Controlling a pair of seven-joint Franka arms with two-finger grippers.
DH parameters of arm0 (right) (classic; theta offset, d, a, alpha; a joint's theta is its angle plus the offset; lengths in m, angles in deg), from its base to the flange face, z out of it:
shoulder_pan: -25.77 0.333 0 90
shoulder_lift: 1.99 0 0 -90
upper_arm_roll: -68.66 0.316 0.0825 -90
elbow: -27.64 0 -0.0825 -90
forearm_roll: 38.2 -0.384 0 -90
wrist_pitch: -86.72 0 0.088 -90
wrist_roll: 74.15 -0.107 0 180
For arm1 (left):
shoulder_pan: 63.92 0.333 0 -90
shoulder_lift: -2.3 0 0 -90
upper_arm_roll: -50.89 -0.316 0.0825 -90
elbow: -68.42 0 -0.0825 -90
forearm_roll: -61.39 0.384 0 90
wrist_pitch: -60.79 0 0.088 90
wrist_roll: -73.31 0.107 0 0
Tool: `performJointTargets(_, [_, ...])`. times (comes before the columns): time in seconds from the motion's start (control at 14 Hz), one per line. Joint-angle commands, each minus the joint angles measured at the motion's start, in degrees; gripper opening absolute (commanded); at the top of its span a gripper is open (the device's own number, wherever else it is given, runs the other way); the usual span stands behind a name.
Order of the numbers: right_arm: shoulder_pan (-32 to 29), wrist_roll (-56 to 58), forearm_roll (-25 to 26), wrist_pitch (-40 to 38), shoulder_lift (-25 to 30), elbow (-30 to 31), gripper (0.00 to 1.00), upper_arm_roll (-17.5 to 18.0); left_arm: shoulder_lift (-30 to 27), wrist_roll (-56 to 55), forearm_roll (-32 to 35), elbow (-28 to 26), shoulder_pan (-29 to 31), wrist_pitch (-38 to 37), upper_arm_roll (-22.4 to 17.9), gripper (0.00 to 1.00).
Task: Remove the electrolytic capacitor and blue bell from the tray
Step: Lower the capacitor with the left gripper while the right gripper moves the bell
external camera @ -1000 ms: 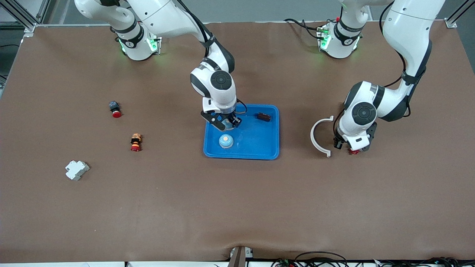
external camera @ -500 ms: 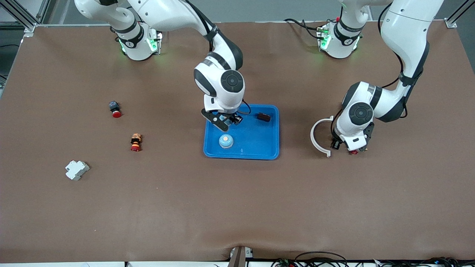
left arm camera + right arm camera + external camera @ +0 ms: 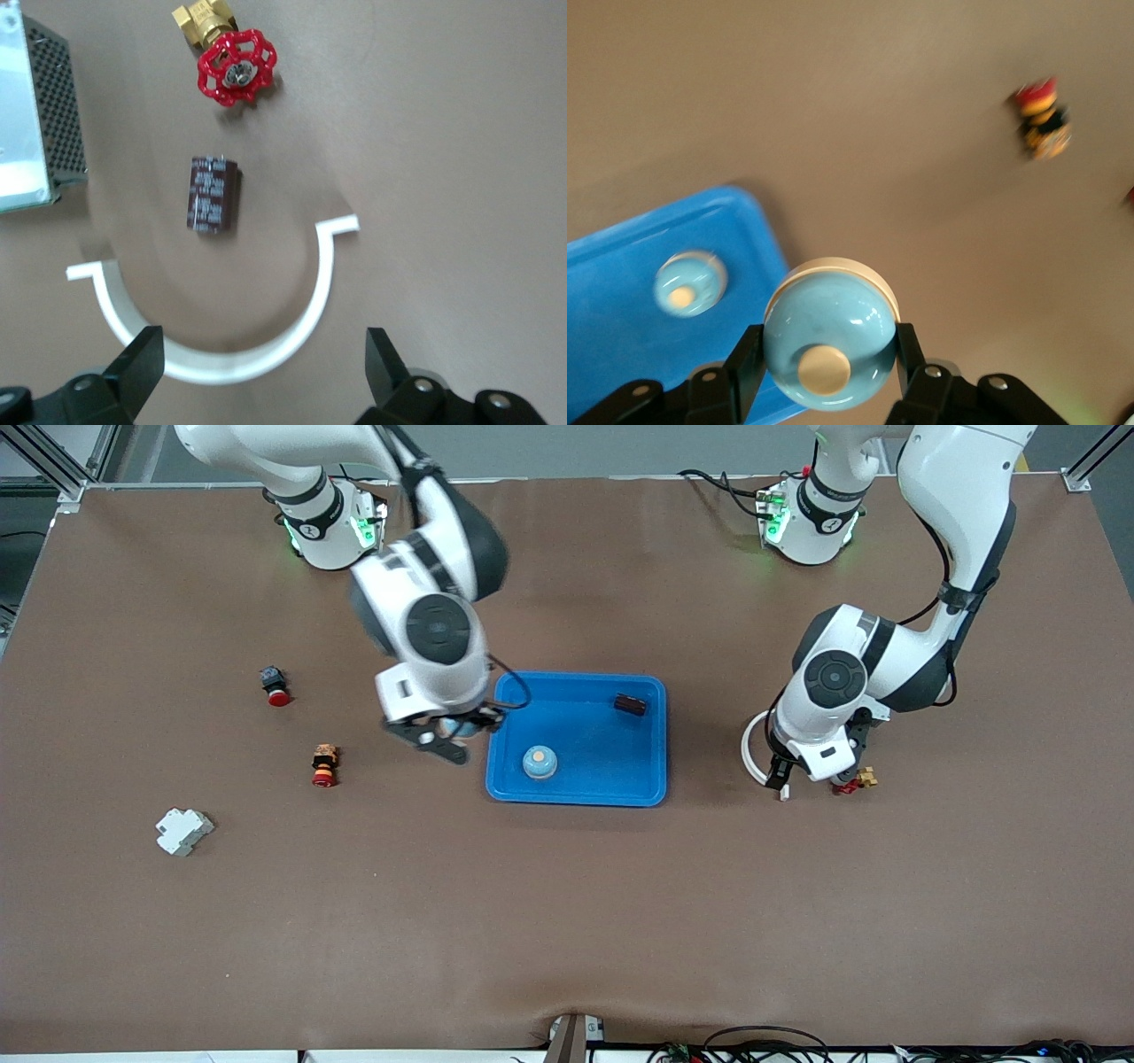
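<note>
The right gripper (image 3: 819,376) is closed on a round pale-blue bell (image 3: 826,334) beside the bright blue plastic tray (image 3: 620,788); the wide-open left gripper (image 3: 266,376) hovers over the brown cylindrical capacitor (image 3: 211,195) on the table; another bell (image 3: 539,762) remains in the tray.

Tray (image 3: 576,788) holds bell (image 3: 539,762), perhaps capacitor (image 3: 630,705).

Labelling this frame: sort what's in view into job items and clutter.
Job: tray; blue bell in right gripper; capacitor under open left gripper; second bell and dark cylinder in tray.
Clutter: red valve, white arc, red button, orange-red button, white block.
</note>
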Motion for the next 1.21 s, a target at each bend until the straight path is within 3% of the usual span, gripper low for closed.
performJointTargets(0.0, [-6.57, 10.89, 0.34, 0.78, 6.84, 7.43, 0.0, 1.03, -0.25, -2.58, 0.5, 4.33, -0.24, -5.8, 3.68, 1.0])
performJointTargets(0.21, [-13.78, 23.64, 0.43, 1.75, 9.39, 10.34, 0.0, 1.03, 0.46, -8.89, 0.59, 5.66, -1.55, -5.99, 7.82, 1.0])
performJointTargets(0.57, [-23.1, 40.25, 0.43, 8.93, 11.77, 17.08, 0.0, 1.03, 4.84, -22.16, 0.93, 9.34, -9.71, -6.25, 7.65, 1.0])
performJointTargets(0.86, [-29.78, 50.55, 0.43, 17.9, 12.3, 23.95, 0.0, 1.03, 8.18, -26.05, 1.03, 11.8, -12.1, -6.43, 7.74, 1.0])
performJointTargets(1.14, [-33.66, 55.92, 0.34, 25.02, 12.56, 30.18, 0.0, 1.12, 15.47, -28.51, 1.73, 16.72, -15.44, -6.43, 7.13, 1.0])
